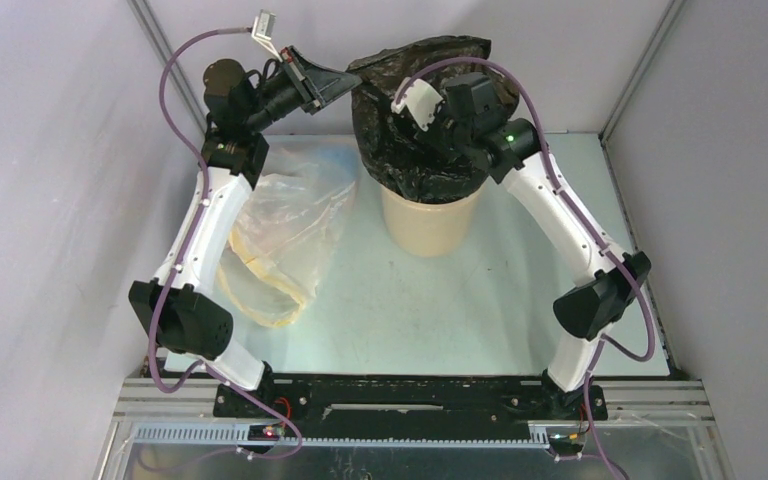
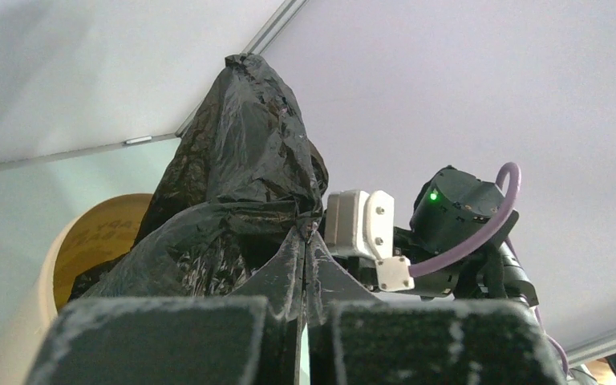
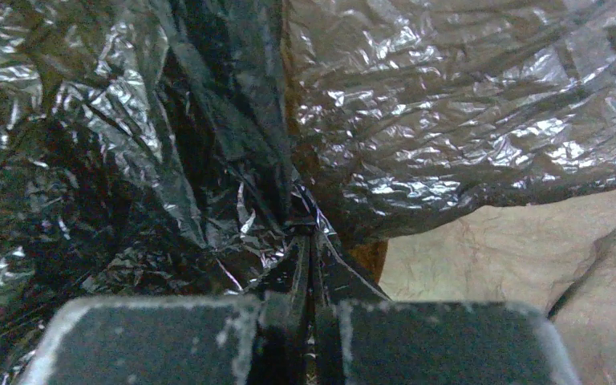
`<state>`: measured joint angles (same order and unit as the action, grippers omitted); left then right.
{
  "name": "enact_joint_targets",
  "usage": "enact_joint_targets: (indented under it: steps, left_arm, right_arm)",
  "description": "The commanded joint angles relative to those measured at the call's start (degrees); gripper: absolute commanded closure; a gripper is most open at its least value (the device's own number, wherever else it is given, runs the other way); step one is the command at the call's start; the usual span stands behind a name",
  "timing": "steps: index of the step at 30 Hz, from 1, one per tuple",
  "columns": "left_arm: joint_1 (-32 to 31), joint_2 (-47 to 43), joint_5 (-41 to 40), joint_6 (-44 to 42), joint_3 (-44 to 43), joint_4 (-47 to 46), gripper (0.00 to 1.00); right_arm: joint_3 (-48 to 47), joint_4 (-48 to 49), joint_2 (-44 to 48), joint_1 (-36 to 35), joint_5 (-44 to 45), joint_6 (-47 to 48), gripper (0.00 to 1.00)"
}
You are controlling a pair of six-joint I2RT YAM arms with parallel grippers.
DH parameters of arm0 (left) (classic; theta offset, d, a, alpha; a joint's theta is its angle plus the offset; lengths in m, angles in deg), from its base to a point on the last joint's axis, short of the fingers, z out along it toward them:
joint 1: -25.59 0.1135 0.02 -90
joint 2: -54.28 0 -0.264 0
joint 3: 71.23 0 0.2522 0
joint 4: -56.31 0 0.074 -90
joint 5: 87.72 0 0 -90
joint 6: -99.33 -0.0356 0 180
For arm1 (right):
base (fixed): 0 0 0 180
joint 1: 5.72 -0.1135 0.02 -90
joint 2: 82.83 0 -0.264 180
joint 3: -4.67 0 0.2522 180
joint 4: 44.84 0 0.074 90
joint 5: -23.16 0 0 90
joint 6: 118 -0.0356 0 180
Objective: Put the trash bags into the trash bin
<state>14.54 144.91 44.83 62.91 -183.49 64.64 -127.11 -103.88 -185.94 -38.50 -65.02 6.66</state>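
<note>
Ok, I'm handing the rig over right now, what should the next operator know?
Left gripper: shut, pinching the left edge of the glossy black crinkled plastic trash bag.
Right gripper: shut on a fold of the same bag.
The bag drapes over the rim of the round tan bucket, mostly bunched above it, not down inside.
A translucent clear plastic bag lies on the table left of the bucket, untouched.
Left to do: work the black bag down into the bucket, then release.

walls (image 1: pixel 50 150): plain pale grey | corners: metal frame posts (image 1: pixel 642 68) | table (image 1: pixel 410 320): pale, glossy | light: even
</note>
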Motion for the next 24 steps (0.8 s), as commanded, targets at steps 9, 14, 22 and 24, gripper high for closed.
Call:
enact_joint_targets:
  steps: [9, 14, 22, 24]
  left_arm:
    - [0.2, -2.2, 0.7, -0.3, -2.1, -1.8, 1.00]
    - [0.2, -2.6, 0.3, -0.4, -0.3, -1.8, 1.00]
    - [0.2, -7.1, 1.3, -1.9, 5.1, -1.7, 1.00]
    - [0.2, -8.7, 1.3, -2.7, 7.4, -1.5, 1.00]
  right_arm:
    - [11.4, 13.9, 17.9, 2.4, -7.1, -7.7, 1.00]
    - [14.9, 12.0, 22.8, 4.7, -11.1, -12.5, 1.00]
    - [27.2, 12.4, 31.3, 3.3, -18.6, -20.2, 1.00]
    - [32.8, 14.4, 33.5, 2.0, -18.8, -21.7, 1.00]
